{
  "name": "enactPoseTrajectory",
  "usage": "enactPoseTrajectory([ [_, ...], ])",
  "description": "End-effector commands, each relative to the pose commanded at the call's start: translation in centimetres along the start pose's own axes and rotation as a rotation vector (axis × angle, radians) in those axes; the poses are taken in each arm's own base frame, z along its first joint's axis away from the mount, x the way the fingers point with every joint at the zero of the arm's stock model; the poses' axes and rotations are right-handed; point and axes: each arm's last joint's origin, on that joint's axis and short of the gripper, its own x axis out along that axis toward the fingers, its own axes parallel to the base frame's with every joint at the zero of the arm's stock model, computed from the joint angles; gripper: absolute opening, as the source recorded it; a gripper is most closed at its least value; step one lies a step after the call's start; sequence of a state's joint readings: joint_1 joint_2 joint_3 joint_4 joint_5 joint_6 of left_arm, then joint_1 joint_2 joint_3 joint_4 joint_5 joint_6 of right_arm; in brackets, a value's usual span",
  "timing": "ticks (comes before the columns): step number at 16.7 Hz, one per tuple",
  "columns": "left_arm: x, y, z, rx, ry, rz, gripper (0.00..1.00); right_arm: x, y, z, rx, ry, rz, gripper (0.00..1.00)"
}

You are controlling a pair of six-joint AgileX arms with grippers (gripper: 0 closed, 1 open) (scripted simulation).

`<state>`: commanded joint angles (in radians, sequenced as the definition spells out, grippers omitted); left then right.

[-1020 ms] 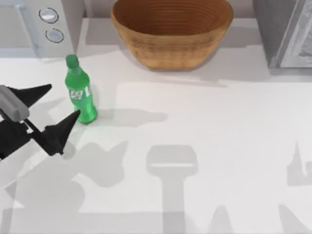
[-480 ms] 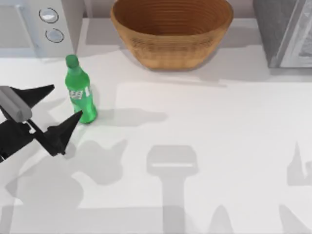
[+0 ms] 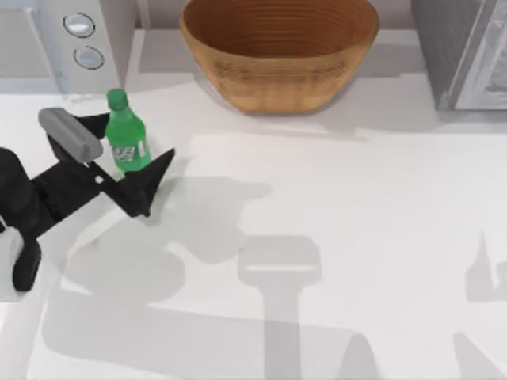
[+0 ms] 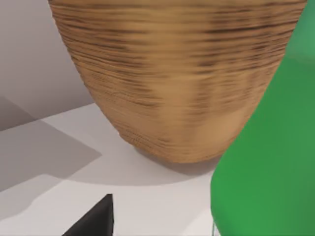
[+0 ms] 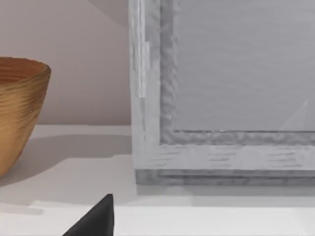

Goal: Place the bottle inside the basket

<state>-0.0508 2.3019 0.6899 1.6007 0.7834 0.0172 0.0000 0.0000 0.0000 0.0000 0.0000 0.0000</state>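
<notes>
The small green bottle (image 3: 127, 141) stands upright on the white table, left of centre. My left gripper (image 3: 136, 138) is open around it, one black finger (image 3: 154, 170) to its right and the other partly hidden behind the grey wrist block on its left. In the left wrist view the bottle (image 4: 266, 162) looms close beside a black fingertip (image 4: 96, 219). The round wicker basket (image 3: 279, 55) sits at the back middle, to the right of and beyond the bottle, and appears as the basket (image 4: 172, 83) straight ahead. One black fingertip (image 5: 98, 216) of my right gripper shows off to one side.
A microwave (image 3: 63, 39) with two knobs stands at the back left, close behind the bottle. A grey appliance (image 3: 467, 47) fills the back right corner and appears as a grey appliance (image 5: 221, 98) facing the right wrist, with the basket (image 5: 19, 108) beside it.
My left gripper has moved up and to the right, from left of the bottle to straddling it. The bottle and basket have not moved.
</notes>
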Motion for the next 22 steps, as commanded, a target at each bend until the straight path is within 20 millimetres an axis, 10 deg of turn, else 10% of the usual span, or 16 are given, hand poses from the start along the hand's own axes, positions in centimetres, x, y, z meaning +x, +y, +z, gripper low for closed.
enactPoseTrajectory([
  [3,0.04,0.0,0.0,0.0,0.0,0.0,1.0,0.0,0.0,0.0,0.0,0.0,0.0,1.0],
  [16,0.04,0.0,0.0,0.0,0.0,0.0,0.02,0.0,0.0,0.0,0.0,0.0,0.0,1.0],
  [22,0.04,0.0,0.0,0.0,0.0,0.0,0.0,0.0,0.0,0.0,0.0,0.0,0.0,1.0],
])
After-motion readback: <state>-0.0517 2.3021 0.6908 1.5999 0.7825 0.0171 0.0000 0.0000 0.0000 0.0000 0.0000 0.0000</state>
